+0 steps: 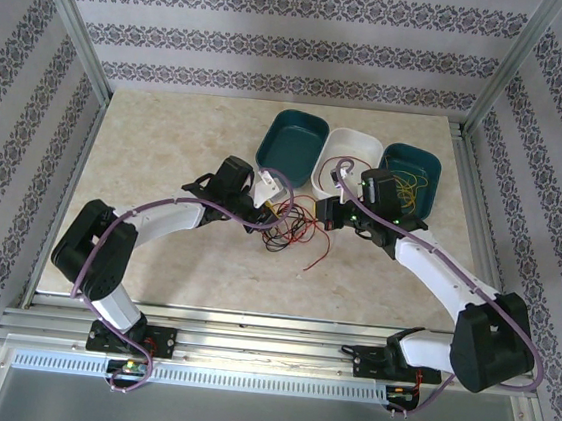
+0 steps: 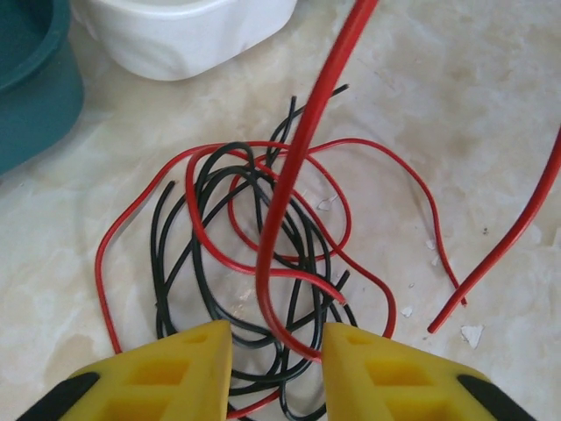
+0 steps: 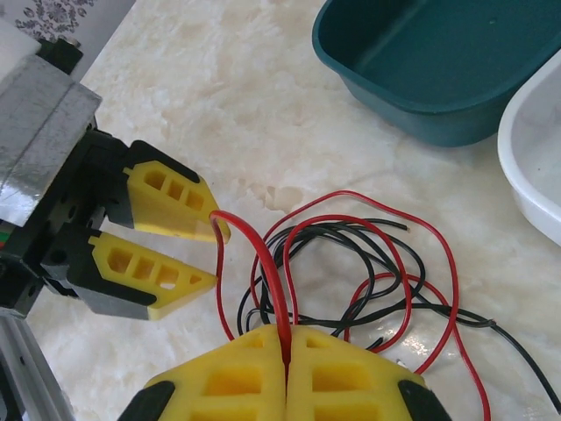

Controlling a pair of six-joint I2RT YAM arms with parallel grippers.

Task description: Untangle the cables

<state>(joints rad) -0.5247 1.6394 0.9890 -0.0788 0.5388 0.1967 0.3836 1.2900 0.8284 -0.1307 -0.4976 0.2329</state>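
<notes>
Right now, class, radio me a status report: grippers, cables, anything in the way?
Right gripper shut on red cable. Left gripper open, red cable between its fingers. Red and black cables tangled on table. White tub nearby, not touching.

The cables (image 1: 292, 227) lie on the worktop (image 1: 166, 158) as a loose, flat tangle of thin red and black loops. One red strand (image 3: 273, 289) arches up off the heap, pinched between the closed jaws of the right gripper (image 3: 287, 351). Thin yellow wires (image 1: 416, 192) sit bunched inside the far-right teal bin (image 1: 413, 148).
</notes>
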